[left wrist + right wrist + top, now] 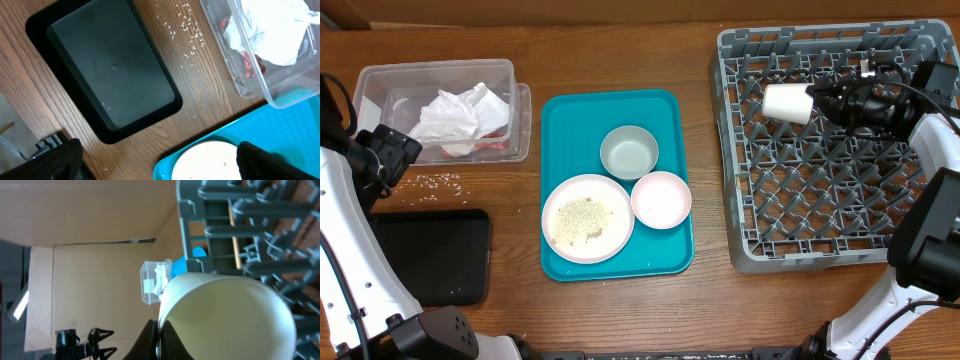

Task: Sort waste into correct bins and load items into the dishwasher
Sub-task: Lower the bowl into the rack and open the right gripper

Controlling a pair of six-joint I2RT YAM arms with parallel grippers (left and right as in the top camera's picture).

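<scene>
Hanging over the dish rack (pixel 800 200), the small white cup (pixel 787 103) is rim-pinched by the right fingers (pixel 148 341); left fingers (pixel 265 162) are released. Slippage from this thin hold is risked.

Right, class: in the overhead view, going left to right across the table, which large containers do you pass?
clear tub → teal tray → dish rack. The black tray lies nearer than the tub over the same stretch, so it is left out.
</scene>
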